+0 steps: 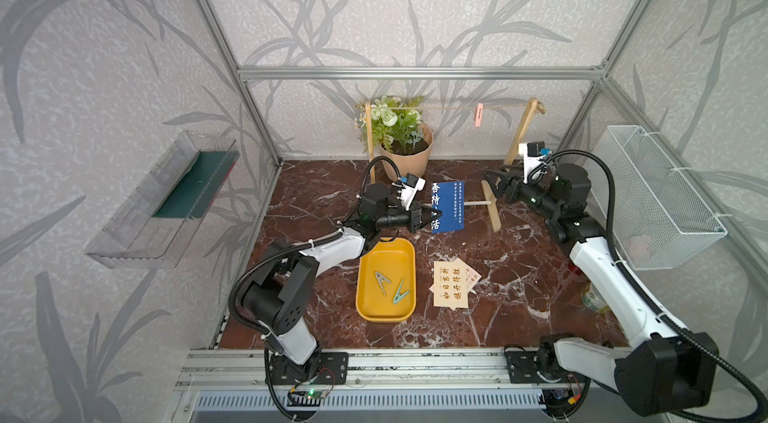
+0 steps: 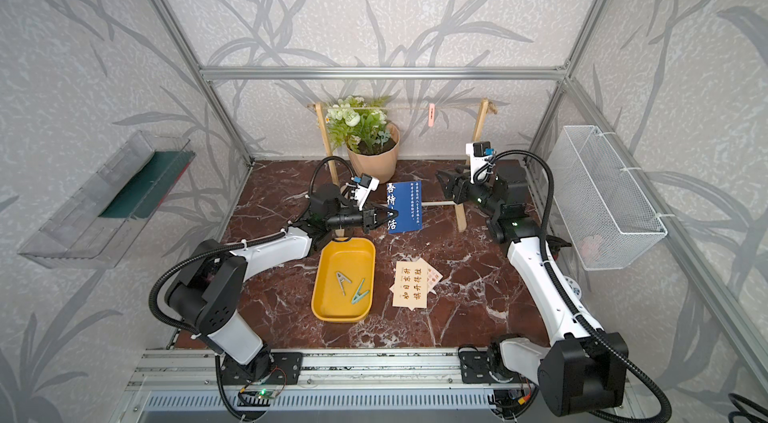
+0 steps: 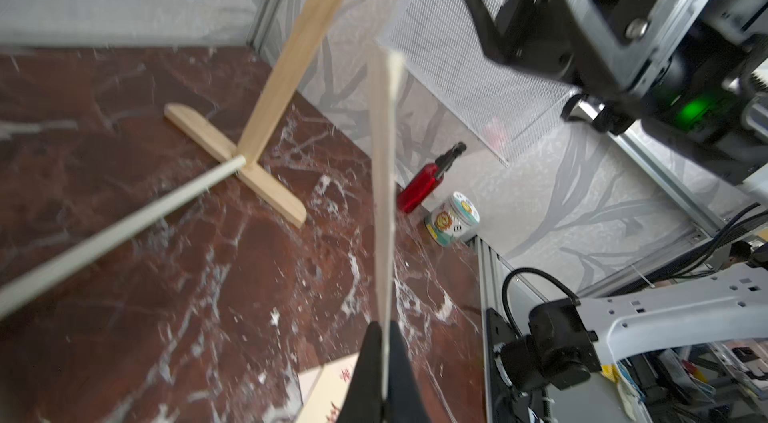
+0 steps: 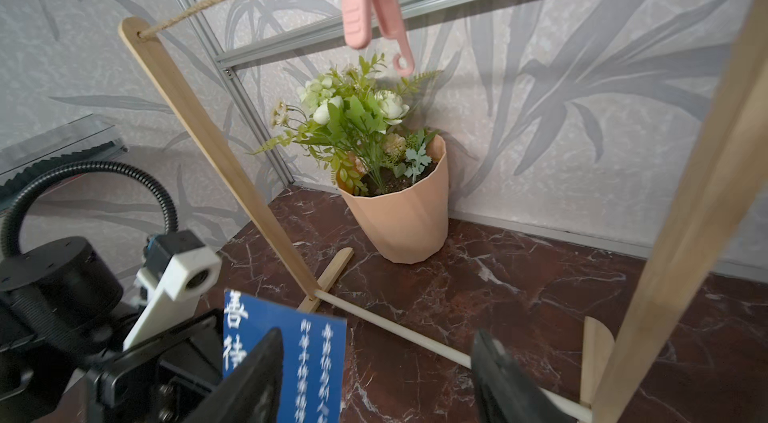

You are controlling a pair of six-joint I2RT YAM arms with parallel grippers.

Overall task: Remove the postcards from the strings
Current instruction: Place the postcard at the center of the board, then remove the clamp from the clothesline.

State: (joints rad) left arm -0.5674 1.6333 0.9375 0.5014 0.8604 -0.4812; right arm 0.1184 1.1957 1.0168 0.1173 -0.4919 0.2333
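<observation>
The left tool (image 1: pixel 432 215) is closed tight on one edge of the dark blue rectangular postcard with white calligraphy (image 1: pixel 451 205), which it holds upright above the red-brown marble worktop (image 1: pixel 519 296), well below the thin tan jute twine (image 1: pixel 449 108) and free of it. The right tool (image 1: pixel 493 185) stands part open and empty, a little apart from this card, near the right foot of the light wooden rack (image 1: pixel 522 130). The two cream postcards (image 1: pixel 453 286) lie overlapping on the worktop beside the yellow plastic tray (image 1: pixel 386 259).
</observation>
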